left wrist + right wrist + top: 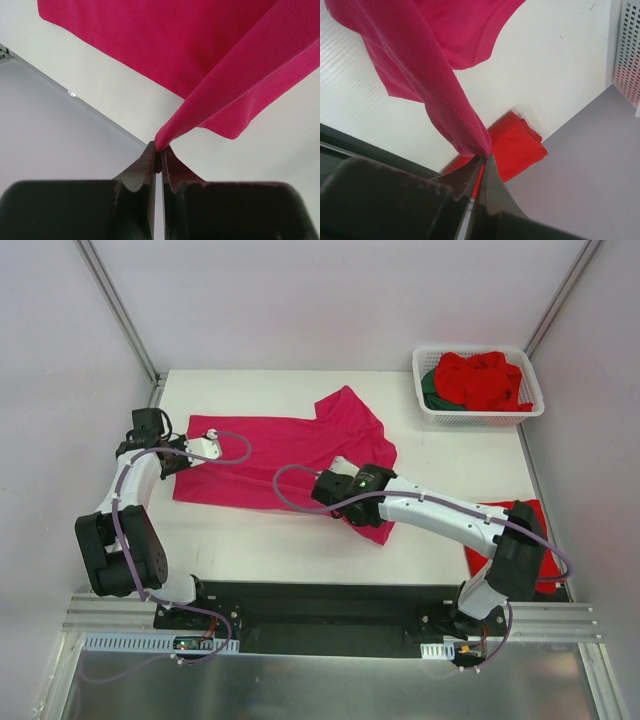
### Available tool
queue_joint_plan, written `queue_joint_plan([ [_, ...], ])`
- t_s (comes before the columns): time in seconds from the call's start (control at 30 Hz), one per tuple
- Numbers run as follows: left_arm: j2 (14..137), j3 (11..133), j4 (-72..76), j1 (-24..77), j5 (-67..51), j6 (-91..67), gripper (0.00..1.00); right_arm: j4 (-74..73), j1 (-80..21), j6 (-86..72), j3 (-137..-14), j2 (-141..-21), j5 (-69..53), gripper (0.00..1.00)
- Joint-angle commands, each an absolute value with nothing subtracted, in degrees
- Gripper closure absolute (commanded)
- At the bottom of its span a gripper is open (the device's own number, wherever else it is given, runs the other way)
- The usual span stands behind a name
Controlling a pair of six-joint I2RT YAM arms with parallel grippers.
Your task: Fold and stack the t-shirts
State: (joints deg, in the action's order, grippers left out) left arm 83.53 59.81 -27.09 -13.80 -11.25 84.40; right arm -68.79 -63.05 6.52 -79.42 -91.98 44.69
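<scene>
Your left fingers (153, 154) and right fingers (489, 166) pinch the pink t-shirt (290, 452); red t-shirt (517, 145) seems folded, shirts (485, 380) in the basket (432, 412) remain.

Pink shirt (290, 455): soft matt knit cloth with a stitched hem; red shirts (485, 380) look like the same kind of cloth. Counter (260, 540) is white, smooth and matt; basket (470, 418) is white slotted plastic. Left pincer (159, 150) is dark, matt, hard-looking.
</scene>
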Motion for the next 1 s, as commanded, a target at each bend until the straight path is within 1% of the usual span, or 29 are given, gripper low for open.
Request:
queue_joint_plan([
  [0.0, 83.7, 62.0, -25.7, -13.4, -9.8, 85.2, 1.00, -69.7, -62.3, 7.8, -81.8, -92.6, 46.2, 0.99],
  [0.4, 85.4, 64.0, -25.4, -13.4, -9.3, 85.4, 1.00, -70.2, -60.6, 8.7, -83.8, -94.6, 48.2, 0.99],
  [0.97, 85.0, 61.3, -24.3, -13.5, -9.0, 85.3, 1.00, -70.5, -59.2, 9.6, -86.7, -96.6, 51.9, 0.99],
])
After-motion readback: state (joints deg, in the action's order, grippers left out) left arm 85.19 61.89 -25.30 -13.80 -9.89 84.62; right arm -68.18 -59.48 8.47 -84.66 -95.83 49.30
